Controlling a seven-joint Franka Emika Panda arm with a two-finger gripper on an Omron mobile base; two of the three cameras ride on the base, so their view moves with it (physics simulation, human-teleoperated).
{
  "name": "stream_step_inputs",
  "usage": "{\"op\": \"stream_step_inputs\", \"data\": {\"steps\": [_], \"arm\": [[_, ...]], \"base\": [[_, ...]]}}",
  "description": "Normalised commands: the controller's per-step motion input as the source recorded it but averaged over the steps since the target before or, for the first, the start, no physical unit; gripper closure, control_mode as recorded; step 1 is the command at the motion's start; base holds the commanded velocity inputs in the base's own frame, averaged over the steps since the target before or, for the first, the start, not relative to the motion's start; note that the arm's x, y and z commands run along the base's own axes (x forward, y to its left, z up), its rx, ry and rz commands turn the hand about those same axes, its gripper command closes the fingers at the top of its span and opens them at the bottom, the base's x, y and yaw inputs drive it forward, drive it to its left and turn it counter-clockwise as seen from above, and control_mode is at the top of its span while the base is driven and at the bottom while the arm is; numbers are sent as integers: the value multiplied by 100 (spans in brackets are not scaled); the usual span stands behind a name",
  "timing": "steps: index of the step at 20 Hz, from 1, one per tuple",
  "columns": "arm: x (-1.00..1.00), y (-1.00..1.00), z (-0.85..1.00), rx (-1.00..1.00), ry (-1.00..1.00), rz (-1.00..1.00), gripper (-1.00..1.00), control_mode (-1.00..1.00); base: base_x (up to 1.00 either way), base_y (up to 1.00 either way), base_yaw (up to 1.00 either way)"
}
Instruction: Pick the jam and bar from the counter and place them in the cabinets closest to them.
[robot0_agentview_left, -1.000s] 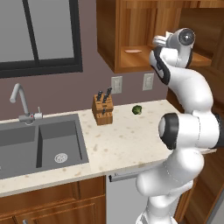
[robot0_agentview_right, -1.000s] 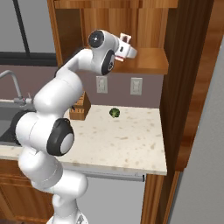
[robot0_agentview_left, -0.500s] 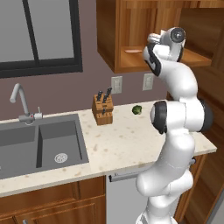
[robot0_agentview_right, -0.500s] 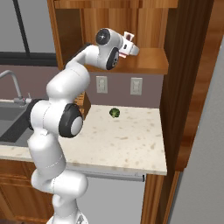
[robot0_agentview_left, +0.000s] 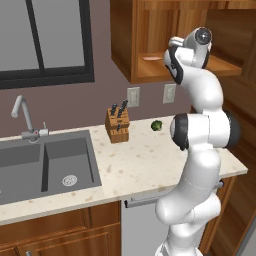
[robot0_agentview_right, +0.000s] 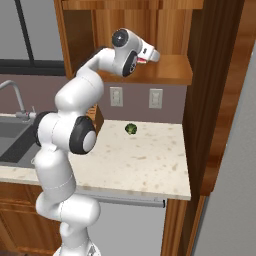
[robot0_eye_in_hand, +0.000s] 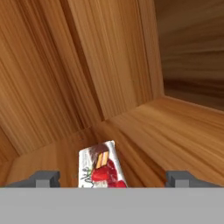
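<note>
**A:** Where is your hand (robot0_eye_in_hand: 113, 178) right now?

**B:** You have it up inside the cabinet (robot0_agentview_left: 150, 40), above the right end of the worktop (robot0_agentview_left: 150, 160). In the hand view the two fingertips (robot0_eye_in_hand: 43, 178) stand wide apart at 7 and 5 o'clock, so the hand is open and grips nothing.

**A:** And the bar?

**B:** The bar (robot0_eye_in_hand: 103, 166) lies flat on the cabinet shelf (robot0_eye_in_hand: 175, 127), between your fingertips but touching neither. It sits at about 6 o'clock in the hand view, nearer the left tip, with its red-and-white wrapper facing up. In the left base view it is hidden behind the hand.

**A:** What else is on the worktop?

**B:** A knife block (robot0_agentview_left: 118, 125) stands against the wall near the sink (robot0_agentview_left: 45, 162), and a small green thing (robot0_agentview_left: 156, 125) lies at 3 o'clock from the block, just under the wall outlets (robot0_agentview_left: 133, 96). In the right base view the same green thing (robot0_agentview_right: 131, 129) lies at 6 o'clock from the hand, well below it.

**A:** Any sign of the jam?

**B:** You cannot tell from these views where it is.
</note>
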Motion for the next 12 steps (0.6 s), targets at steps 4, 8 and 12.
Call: {"op": "stream_step_inputs", "data": {"steps": [4,8,12], "arm": [[-1,0,0,0,2,0,-100,-100],[-45,0,0,0,1,0,-100,-100],[-85,0,2,0,0,0,-100,-100]], "base": [[0,0,0],[0,0,0],[0,0,0]]}}
